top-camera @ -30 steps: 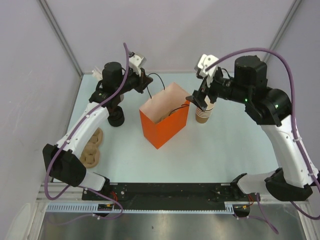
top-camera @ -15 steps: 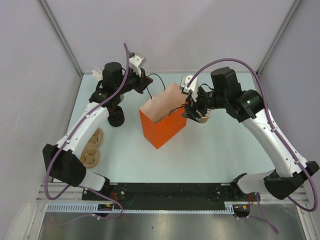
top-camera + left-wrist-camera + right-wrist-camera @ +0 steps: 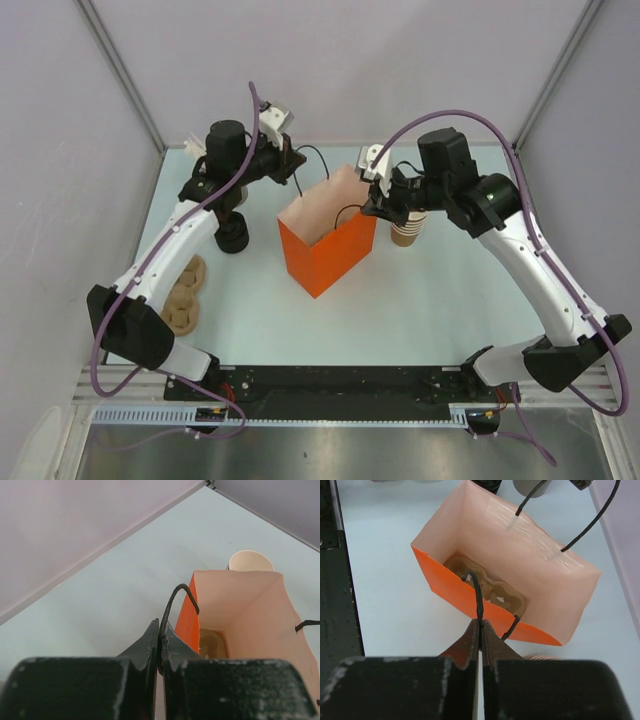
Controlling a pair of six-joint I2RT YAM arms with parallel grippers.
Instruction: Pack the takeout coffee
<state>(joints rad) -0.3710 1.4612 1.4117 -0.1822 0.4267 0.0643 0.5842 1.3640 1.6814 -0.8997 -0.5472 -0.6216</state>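
Observation:
An orange paper bag (image 3: pixel 322 252) stands open in the middle of the table. My left gripper (image 3: pixel 295 166) is shut on the thin black cord handle (image 3: pixel 175 598) of the bag's far-left side, with the jaws (image 3: pixel 161 630) pinching the cord. My right gripper (image 3: pixel 372 206) is shut on the opposite black handle (image 3: pixel 478 596) at the bag's right rim. A brown cardboard cup carrier (image 3: pixel 492 589) lies on the bag's bottom. The takeout coffee does not show in any view.
A stack of lidless tan cups (image 3: pixel 407 233) stands just right of the bag, under the right arm. A stack of black lids (image 3: pixel 232 238) sits left of the bag. Cardboard cup carriers (image 3: pixel 185 296) lie near the left arm. Walls close in at the back.
My right gripper moved left from above the cup stack to the bag's right rim and shut on the handle there. The left gripper kept its hold.

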